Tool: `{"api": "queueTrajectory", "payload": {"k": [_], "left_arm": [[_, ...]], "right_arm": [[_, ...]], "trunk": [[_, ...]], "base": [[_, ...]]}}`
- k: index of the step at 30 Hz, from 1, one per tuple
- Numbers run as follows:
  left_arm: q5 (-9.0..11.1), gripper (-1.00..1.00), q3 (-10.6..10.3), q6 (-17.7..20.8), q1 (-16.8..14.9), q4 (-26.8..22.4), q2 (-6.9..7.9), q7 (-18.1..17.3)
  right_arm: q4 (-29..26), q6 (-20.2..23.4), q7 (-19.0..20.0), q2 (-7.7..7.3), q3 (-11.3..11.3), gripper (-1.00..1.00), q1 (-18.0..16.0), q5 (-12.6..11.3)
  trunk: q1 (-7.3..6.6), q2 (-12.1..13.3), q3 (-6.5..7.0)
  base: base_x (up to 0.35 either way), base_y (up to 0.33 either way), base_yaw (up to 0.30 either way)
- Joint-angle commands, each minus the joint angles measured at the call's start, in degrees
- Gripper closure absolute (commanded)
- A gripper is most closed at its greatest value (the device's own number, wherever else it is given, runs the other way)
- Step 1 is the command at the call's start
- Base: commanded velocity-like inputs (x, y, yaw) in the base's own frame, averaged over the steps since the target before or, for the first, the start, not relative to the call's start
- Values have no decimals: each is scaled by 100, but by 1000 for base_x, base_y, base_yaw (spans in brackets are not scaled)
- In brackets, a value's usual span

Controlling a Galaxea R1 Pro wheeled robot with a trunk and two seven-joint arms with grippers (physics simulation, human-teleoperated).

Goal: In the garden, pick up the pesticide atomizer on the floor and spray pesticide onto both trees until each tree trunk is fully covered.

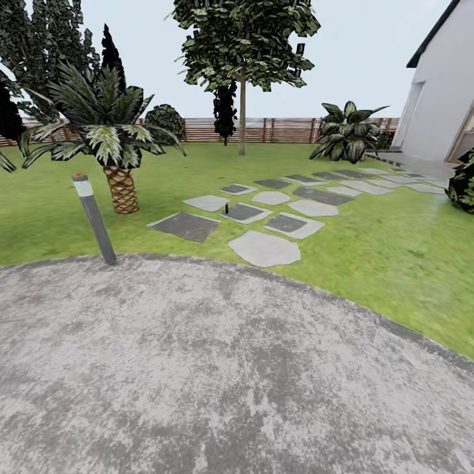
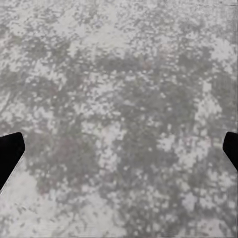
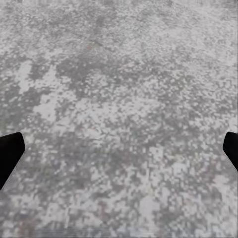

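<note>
The robot stands on round grey paving (image 1: 217,368) whose curved edge meets the lawn (image 1: 368,250). At the paving's left edge a thin grey bollard (image 1: 94,219) leans slightly, and just behind it on the grass is a short palm (image 1: 108,141). Flat stepping stones (image 1: 264,248) run from the paving's far edge across the lawn toward a white house (image 1: 441,92) at the right. On one of the middle stones stands a small dark upright thing (image 1: 226,209), too small to tell what it is. One tree (image 1: 242,99) with a straight trunk rises at the lawn's far edge, before the slatted fence (image 1: 276,130). Dark conifers (image 1: 39,46) fill the far left; a broad-leaved shrub (image 1: 347,131) sits near the house.

The left gripper (image 2: 119,151) and the right gripper (image 3: 119,151) both hang over bare paving, fingertips (image 2: 10,151) wide apart, holding nothing.
</note>
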Motion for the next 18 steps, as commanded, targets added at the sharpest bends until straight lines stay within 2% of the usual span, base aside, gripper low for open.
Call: {"api": "queueTrajectory", "payload": {"k": [1, 18], "left_arm": [[0, -100, 0, 0, 0, 0, 0, 0], [0, -100, -1, 0, 0, 0, 0, 0]], "right_arm": [[0, 0, 0, 0, 0, -100, 0, 0], [0, 0, 0, 0, 0, -100, 0, 0]], "trunk": [[0, 0, 0], [0, 0, 0]], "base": [[339, 0, 0], [339, 0, 0]]}}
